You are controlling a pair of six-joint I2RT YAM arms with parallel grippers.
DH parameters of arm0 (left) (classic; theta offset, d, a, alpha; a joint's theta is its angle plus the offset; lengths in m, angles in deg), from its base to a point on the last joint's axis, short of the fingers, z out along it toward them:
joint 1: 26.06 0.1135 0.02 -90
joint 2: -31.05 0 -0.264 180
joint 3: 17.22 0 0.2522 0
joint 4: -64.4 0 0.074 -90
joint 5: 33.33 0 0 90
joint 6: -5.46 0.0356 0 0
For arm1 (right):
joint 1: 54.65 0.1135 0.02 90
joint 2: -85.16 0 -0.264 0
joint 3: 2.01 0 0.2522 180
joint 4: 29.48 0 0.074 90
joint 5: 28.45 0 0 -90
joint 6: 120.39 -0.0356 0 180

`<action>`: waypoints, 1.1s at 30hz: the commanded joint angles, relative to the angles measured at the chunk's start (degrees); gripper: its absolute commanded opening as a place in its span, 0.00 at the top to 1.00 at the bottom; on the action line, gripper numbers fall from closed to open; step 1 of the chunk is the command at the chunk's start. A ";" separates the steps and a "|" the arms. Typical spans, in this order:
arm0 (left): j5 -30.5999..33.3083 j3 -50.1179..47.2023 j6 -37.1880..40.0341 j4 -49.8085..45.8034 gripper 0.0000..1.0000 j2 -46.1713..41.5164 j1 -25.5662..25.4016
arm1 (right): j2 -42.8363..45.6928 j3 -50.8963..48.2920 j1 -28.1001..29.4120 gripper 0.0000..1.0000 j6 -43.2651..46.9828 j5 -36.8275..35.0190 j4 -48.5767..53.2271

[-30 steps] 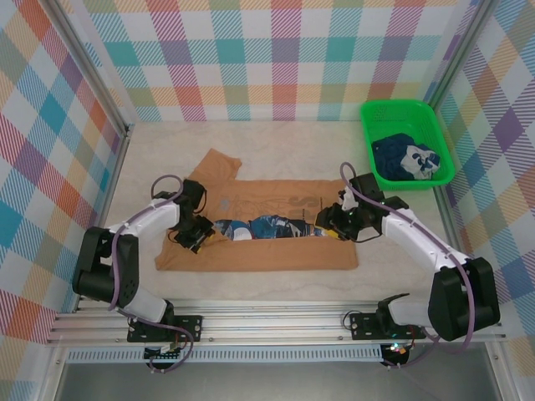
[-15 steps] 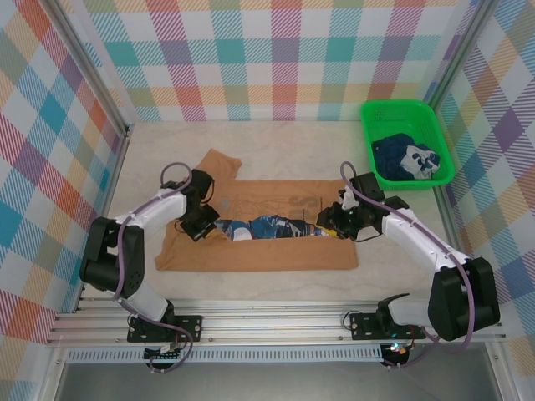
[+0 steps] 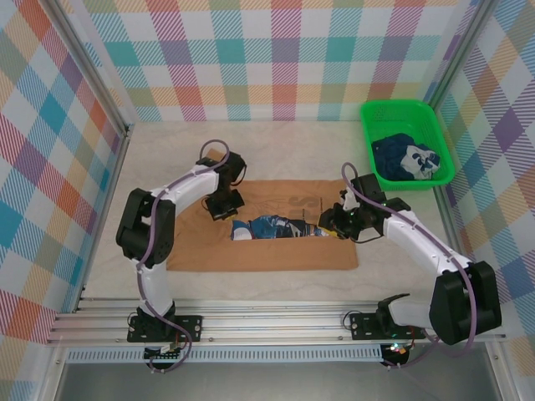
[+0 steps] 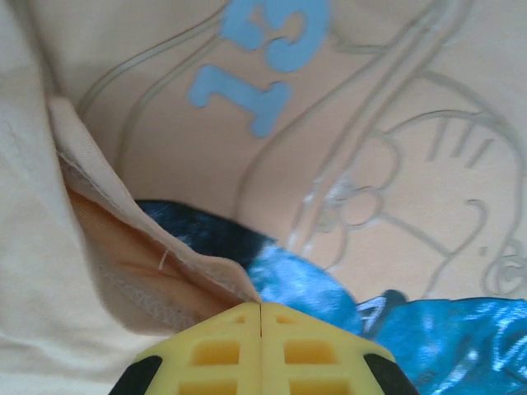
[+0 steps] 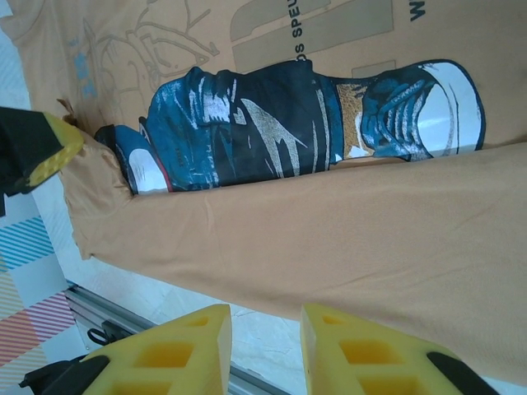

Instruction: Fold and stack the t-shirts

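Top external view: the left arm has swung from the near-left edge of the tan t-shirt toward its middle. Its jaws have closed and are now clamped on a tan hem, dragging that side inward toward the blue print. Left wrist view agrees - pads pressed together, lifted hem at their tips. The right arm has barely shifted at the shirt's right end; its jaws have narrowed but stand apart, nothing between them. So the side fold looks under way, not finished. The navy t-shirt waits in the green basket, far right. Pale desk, plaid walls, metal rail along the near edge.
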 commanded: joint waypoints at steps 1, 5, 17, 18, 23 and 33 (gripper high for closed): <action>2.64 3.38 3.27 -4.13 1.00 2.45 -1.49 | 1.16 -1.16 0.24 0.72 -0.50 -0.02 1.28; 2.02 3.42 5.06 -0.18 0.75 3.04 -1.82 | 1.38 -1.52 0.24 0.72 -0.54 0.11 1.37; 4.39 -10.56 0.53 3.65 0.66 -14.57 4.48 | -1.60 -4.06 0.20 0.76 -0.84 -0.47 0.02; 4.03 -12.34 0.19 4.22 0.69 -15.47 5.86 | -2.12 -4.06 0.25 0.76 -0.93 -0.43 -0.39; 0.26 -15.20 0.04 7.56 0.84 -14.70 12.32 | -5.94 -2.84 0.26 0.77 -1.38 0.07 -2.14; -3.08 -8.14 1.01 11.04 0.90 -1.08 13.72 | -7.22 -1.12 0.22 0.77 -0.87 -0.41 -0.84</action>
